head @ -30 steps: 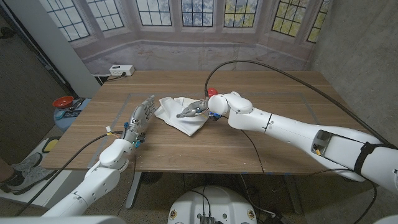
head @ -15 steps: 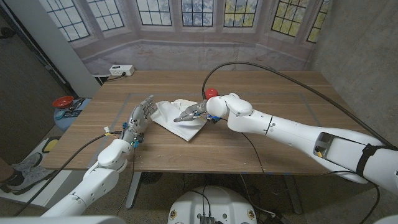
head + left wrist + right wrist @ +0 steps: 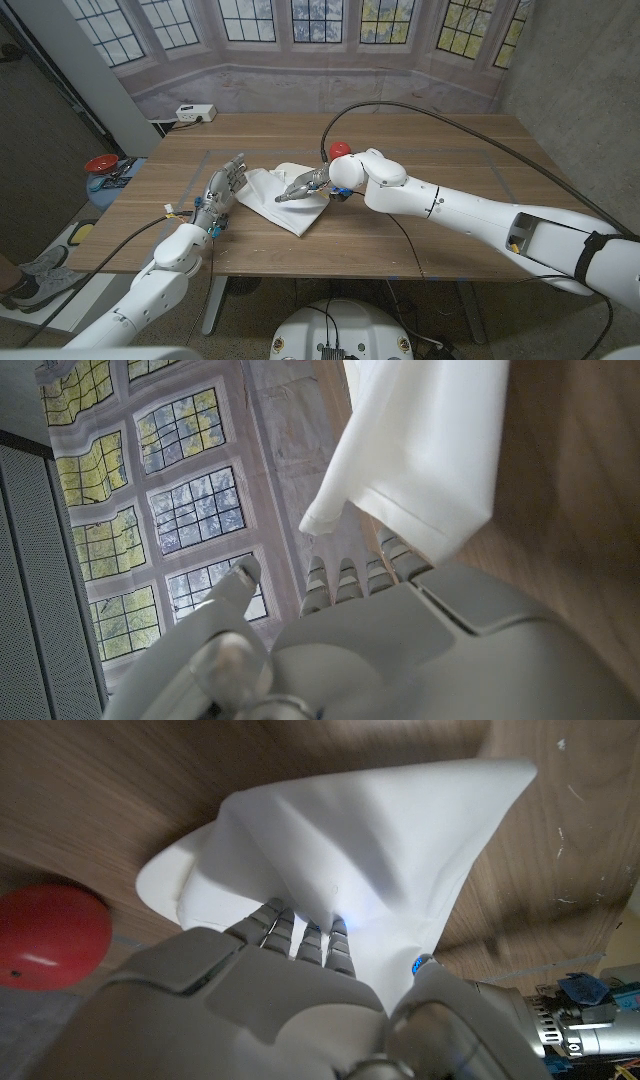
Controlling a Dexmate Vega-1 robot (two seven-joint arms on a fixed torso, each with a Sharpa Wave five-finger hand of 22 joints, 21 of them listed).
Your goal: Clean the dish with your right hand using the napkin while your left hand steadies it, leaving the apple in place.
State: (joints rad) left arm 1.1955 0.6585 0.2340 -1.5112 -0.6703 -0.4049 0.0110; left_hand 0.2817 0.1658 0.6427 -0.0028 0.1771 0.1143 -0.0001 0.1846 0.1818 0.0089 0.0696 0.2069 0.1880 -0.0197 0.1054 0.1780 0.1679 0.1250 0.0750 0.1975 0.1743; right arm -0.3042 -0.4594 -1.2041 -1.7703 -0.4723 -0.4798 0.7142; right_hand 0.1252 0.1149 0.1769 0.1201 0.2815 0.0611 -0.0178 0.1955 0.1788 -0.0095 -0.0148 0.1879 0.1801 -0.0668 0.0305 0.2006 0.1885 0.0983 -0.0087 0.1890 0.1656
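Observation:
A white napkin [image 3: 272, 198] lies crumpled on the wooden table [image 3: 450, 150], draped over the dish. A rounded white edge [image 3: 291, 168] that may be the dish rim peeks out at its far side, and also shows in the right wrist view [image 3: 162, 880]. My right hand [image 3: 308, 183] presses on the napkin [image 3: 380, 850] from above, fingers [image 3: 300, 935] sunk into the cloth. The red apple [image 3: 341, 149] sits just behind that hand, on the table [image 3: 50, 935]. My left hand [image 3: 222, 188] stands with fingers apart at the napkin's left edge; a cloth corner [image 3: 420, 450] hangs by its fingertips [image 3: 350, 575].
A white power strip [image 3: 195, 113] lies at the table's back left corner. A black cable [image 3: 430, 105] arcs over the table to my right wrist. Off the table to the left stands a red bowl [image 3: 100, 163] on a cluttered stand.
My right hand has slid left toward the left hand, dragging the napkin with it; the cloth's near corner now points closer to the front edge. The left hand shifted slightly left.

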